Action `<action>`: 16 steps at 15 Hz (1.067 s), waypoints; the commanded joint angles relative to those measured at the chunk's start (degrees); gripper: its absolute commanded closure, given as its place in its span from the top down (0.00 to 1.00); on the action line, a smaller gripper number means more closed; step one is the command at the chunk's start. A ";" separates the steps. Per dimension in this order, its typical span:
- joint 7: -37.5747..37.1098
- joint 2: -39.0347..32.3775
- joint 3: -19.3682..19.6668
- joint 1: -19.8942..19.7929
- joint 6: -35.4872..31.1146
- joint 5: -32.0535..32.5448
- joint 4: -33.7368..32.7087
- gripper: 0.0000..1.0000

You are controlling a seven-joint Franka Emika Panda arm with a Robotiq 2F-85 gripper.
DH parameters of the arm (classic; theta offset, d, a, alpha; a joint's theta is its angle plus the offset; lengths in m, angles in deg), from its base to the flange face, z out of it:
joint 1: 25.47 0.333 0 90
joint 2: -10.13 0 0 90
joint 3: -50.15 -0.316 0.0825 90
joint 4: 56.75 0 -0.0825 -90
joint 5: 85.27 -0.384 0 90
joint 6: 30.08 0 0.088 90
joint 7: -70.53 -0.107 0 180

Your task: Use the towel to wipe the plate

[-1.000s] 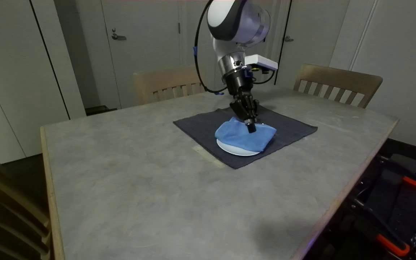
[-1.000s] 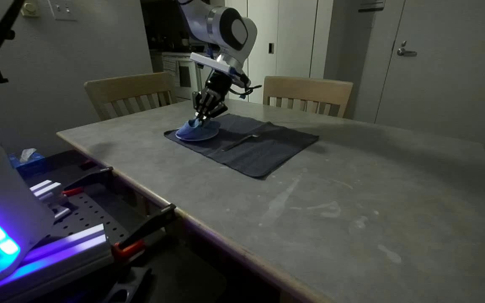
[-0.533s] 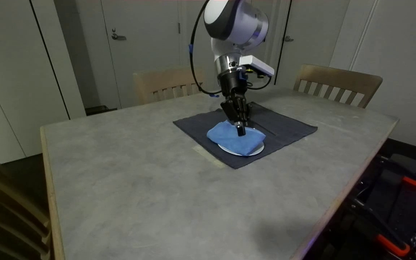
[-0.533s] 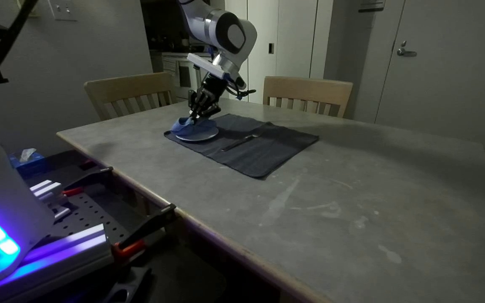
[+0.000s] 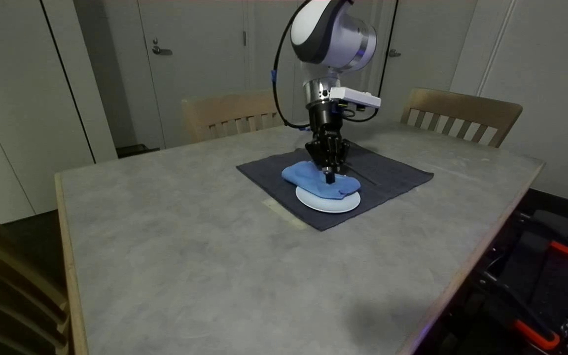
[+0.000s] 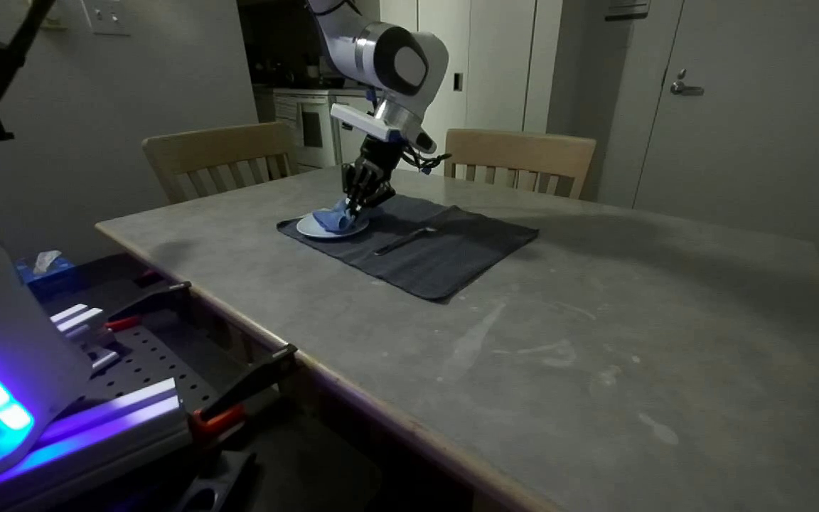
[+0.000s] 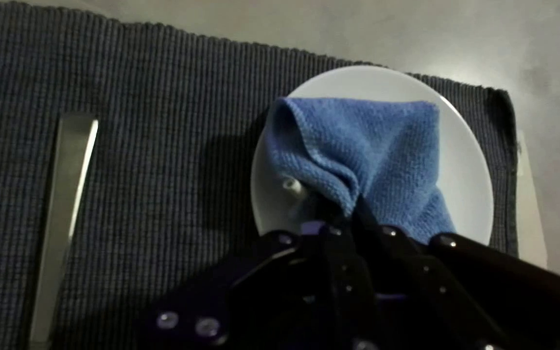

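I have the claw (image 7: pixel 357 210) drawn almost together, clamped on a fold of the towel (image 7: pixel 387 146), which is bunched over the plate (image 7: pixel 469 180) and covers only part of it.

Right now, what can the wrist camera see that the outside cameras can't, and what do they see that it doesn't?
Only the wrist view clearly shows the ribs of the dark placemat, and a small pale bit by the edge of the blue towel; I can't tell what that bit is.
Only the exterior views show wooden chairs, a door handle and the robot's white arm.
All share the placemat, towel, white plate, thin metal utensil and black gripper, which pinches the towel.
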 commanded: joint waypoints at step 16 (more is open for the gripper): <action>0.08 -0.27 -0.56 -0.11 6.21 2.82 0.21 0.02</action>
